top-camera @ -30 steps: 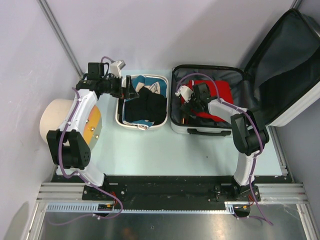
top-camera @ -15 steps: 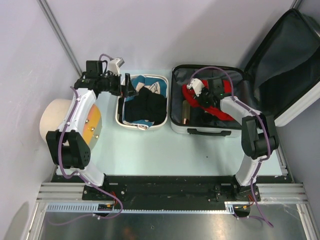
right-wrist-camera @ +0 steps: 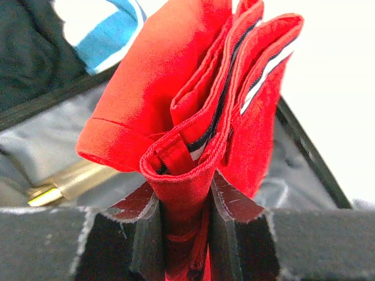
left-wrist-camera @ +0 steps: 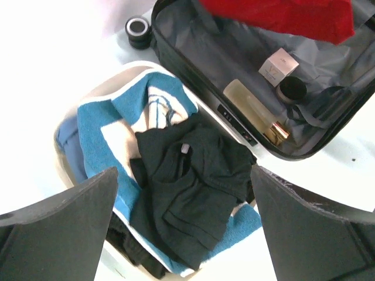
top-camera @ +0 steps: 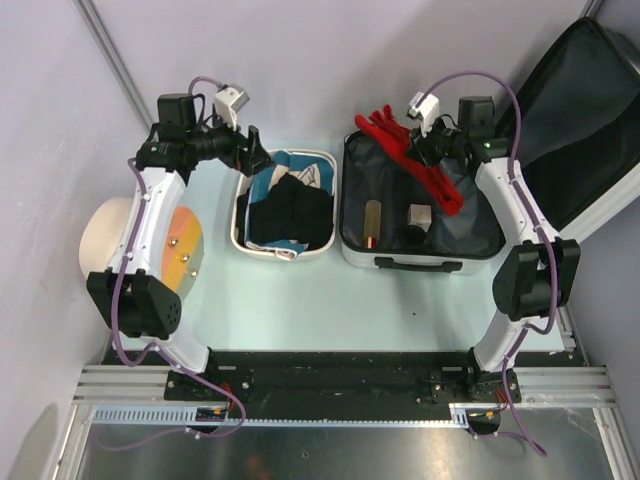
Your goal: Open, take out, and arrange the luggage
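the luggage (top-camera: 400, 262) sits on the counter (top-camera: 300, 300) in front of the right arm. it is already open, and its lid (top-camera: 590, 120) leans back on the luggage's far right side. just left of the luggage is a cream tub (top-camera: 240, 245) with black clothes (top-camera: 295, 210) and a blue and white towel (top-camera: 278, 165) in it, so i think some things are out and put away. inside the luggage, near its front wall, lie a pale bottle (top-camera: 373, 222), a small box (top-camera: 420, 215) and a dark round jar (left-wrist-camera: 292, 89). i think those are left to take out. over the far part of the luggage, the right fingers (top-camera: 432, 150) pinch a folded red cloth (top-camera: 400, 140) that hangs down over the lining. to the far left of the luggage, over the tub's far end, the left fingers (top-camera: 252, 158) are spread wide and hold nothing. i guess the job is about halfway done.
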Tool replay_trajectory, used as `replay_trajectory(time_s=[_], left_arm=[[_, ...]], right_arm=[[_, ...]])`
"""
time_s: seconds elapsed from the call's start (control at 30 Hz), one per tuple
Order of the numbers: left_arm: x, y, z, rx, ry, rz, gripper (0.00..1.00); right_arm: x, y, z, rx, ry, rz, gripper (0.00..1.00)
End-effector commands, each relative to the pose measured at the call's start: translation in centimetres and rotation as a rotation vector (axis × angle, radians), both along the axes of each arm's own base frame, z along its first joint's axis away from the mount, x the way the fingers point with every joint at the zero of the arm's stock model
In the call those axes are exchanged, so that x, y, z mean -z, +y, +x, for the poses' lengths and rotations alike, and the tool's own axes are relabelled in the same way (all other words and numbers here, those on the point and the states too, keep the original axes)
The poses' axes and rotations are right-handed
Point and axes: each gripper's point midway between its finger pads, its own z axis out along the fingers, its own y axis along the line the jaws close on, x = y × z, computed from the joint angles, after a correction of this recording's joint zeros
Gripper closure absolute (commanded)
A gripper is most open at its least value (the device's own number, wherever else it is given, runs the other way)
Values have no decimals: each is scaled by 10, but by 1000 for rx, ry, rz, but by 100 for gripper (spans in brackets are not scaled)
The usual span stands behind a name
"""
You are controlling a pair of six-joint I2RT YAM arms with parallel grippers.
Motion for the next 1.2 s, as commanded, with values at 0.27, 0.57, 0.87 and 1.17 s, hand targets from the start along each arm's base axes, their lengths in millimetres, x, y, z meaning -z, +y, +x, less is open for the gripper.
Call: replay_trajectory(time_s=[0.27, 0.57, 0.87, 1.17], left_arm=[[-68, -78, -66, 456, -679, 327, 0], [-49, -99, -94, 572, -740, 351, 0], [-35, -93, -109, 619, -806, 414, 0], [-47, -90, -104, 589, -858, 450, 0]], right_arm=[[-132, 113, -90, -558, -305, 62, 100], [-147, 170, -149, -737, -324, 103, 100], [-171, 181, -180, -818, -358, 132, 100], [-167, 184, -226, -954, -352, 106, 100]])
